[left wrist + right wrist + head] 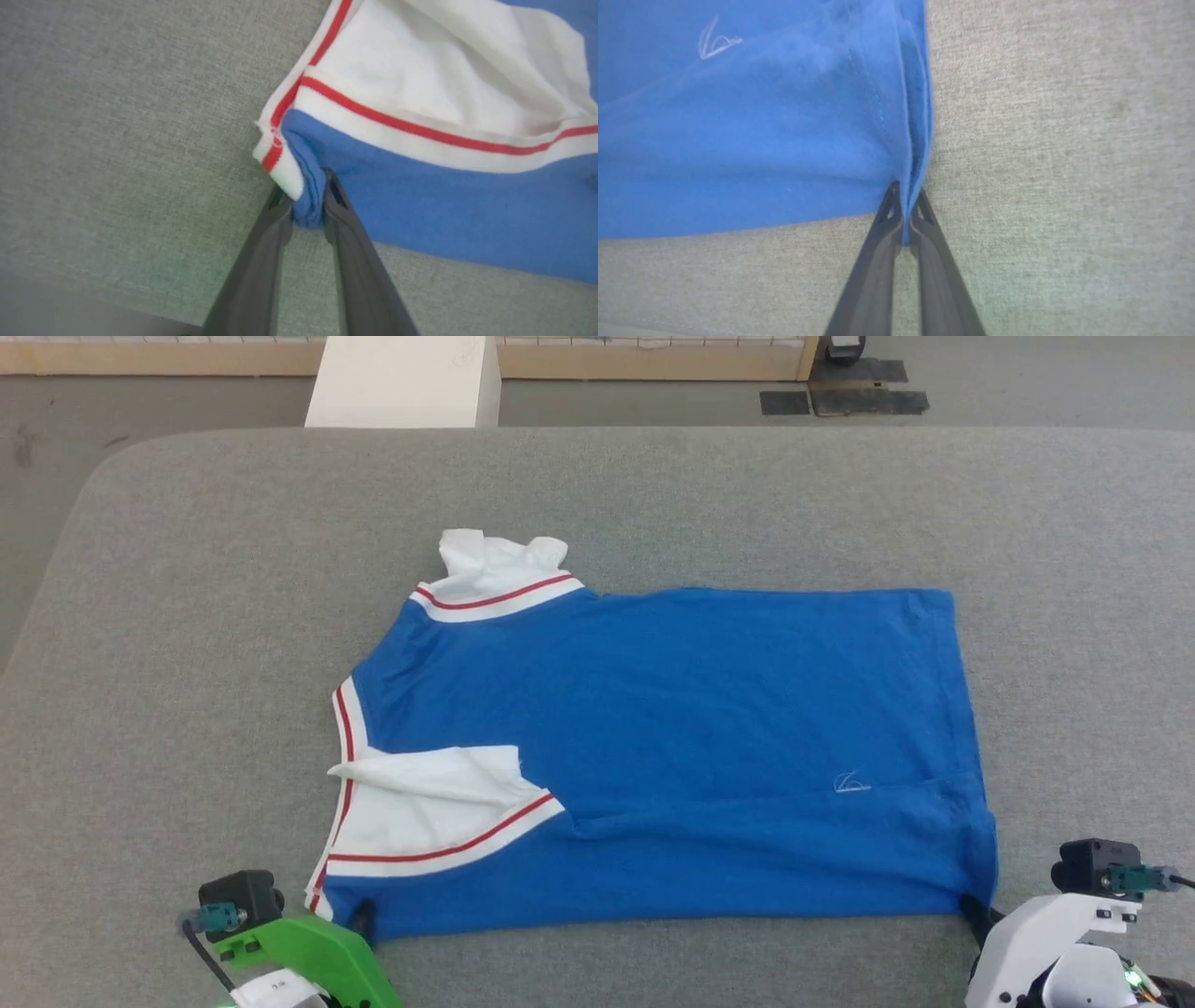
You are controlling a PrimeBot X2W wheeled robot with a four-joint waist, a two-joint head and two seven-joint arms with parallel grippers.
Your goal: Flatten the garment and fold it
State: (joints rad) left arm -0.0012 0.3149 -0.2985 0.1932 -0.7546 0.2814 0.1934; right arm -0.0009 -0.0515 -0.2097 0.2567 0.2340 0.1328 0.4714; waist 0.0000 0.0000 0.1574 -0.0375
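I have the garment spread nearly flat in the middle of the surface, my left gripper and right gripper each closed on one of its corners toward the surface's near edge, so I judge most folding remains.

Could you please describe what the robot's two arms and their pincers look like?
The left wrist shell is bright green, the right wrist shell white. Each carries a black camera block with a teal connector and a dark cable. The left pincer and right pincer each have two long, dark grey, tapering fingers with openwork tips.
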